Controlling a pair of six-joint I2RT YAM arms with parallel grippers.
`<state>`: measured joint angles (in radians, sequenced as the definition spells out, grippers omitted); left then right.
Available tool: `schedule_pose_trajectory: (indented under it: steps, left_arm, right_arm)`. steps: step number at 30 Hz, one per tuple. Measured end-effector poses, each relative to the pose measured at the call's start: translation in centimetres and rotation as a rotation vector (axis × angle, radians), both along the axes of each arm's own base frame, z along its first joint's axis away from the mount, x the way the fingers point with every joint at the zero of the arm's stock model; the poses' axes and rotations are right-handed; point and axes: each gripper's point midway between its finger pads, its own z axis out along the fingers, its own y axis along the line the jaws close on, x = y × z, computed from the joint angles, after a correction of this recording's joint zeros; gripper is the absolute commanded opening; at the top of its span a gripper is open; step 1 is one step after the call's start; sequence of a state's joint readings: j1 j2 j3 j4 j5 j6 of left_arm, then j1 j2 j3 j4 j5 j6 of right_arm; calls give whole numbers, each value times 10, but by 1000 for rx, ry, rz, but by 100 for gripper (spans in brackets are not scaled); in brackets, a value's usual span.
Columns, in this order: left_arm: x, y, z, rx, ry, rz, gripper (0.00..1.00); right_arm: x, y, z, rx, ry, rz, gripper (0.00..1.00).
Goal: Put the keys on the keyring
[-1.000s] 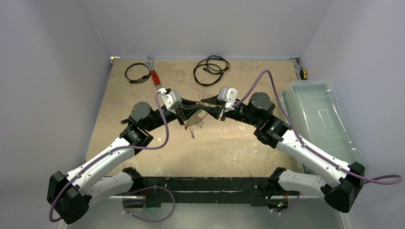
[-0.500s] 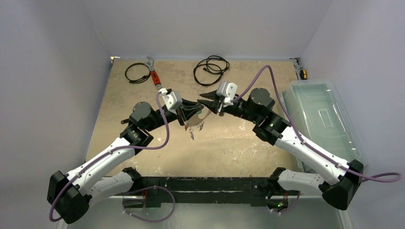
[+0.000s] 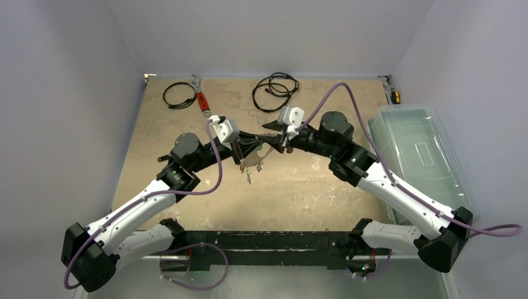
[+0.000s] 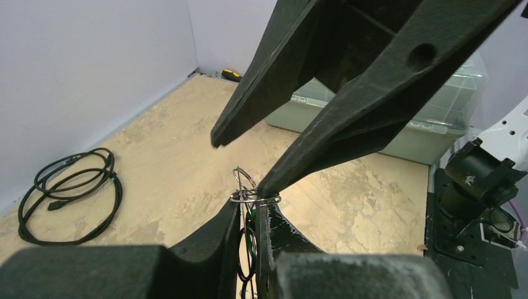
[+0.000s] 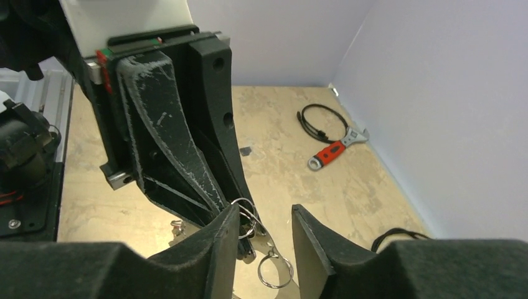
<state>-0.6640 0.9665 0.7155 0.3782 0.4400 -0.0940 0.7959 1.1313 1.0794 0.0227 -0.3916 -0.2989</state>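
Holding: left gripper clenched on keyring, mid-table, keys dangling beneath, apparently steadying it; right gripper, jaws released and spread, poised at the ring, likely to thread.

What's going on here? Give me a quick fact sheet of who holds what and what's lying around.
left gripper: shut on the keyring, held above the table
right gripper: open, one fingertip at the keyring
keys: dangling beneath the keyring
wrench: red-handled, lying at the far edge
cables: two black coils, far edge
bin: clear lidded plastic, right side
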Motion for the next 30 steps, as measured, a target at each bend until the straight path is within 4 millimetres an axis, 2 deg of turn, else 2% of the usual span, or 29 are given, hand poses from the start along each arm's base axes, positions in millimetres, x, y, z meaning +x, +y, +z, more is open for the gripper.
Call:
schedule_pose_trajectory:
  steps: [4,7,9,13,18,22,30]
  left_arm:
    - [3,2,0,-2,0,19,0]
    - [5,3,1,-4,0,31,0]
    - [5,3,1,-4,0,33,0]
    - [5,3,1,-4,0,33,0]
    - [4,2,1,-3,-1,24,0]
    - [3,2,1,-3,-1,20,0]
    - [6,3,0,-1,-1,33,0]
  right_arm:
    - [-8,-8,15,38,-21,3,49]
    - [-21,-15,34,80,-61,25,50]
    - [-26,-16,39,89,-76,43,49]
    - [-21,-11,26,57,-54,49,48]
    - [-13,-3,5,11,-13,45,42]
    - [-8,-1,-1,-3,-3,35,37]
    - [-3,0,-6,-18,-3,14,21]
